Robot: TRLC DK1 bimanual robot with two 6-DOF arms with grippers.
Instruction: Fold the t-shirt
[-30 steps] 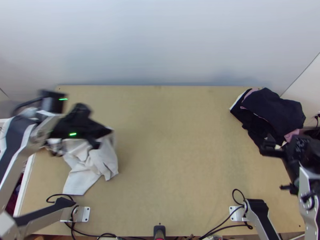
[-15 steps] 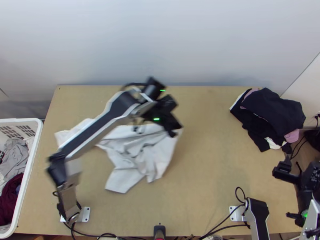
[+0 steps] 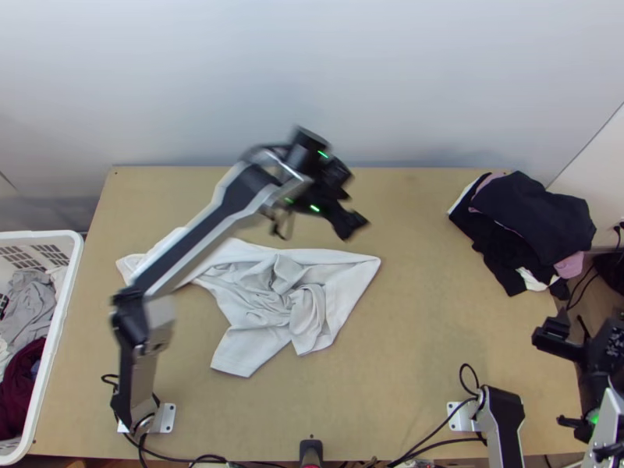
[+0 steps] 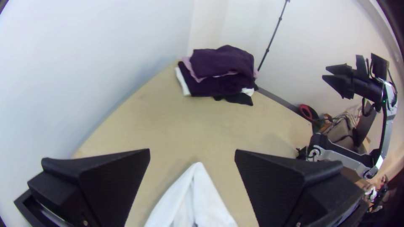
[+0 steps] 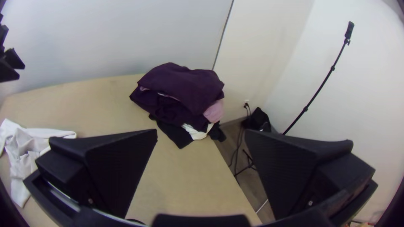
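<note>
On the smooth wooden table [image 3: 429, 335] lies a bunched, wrinkled whitish t-shirt [image 3: 261, 331].

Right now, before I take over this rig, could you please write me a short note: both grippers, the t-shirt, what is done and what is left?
Left gripper: open, holding nothing, above the table near the shirt's far side.
Right gripper: open, empty, by the table's right edge.
T-shirt: pale, on the table left of centre, bunched in the middle.
Done: shirt is on the table; no neat fold yet.
Left: probably spread it flat, then fold.
Nearby: dark clothes pile at the far right corner.
</note>
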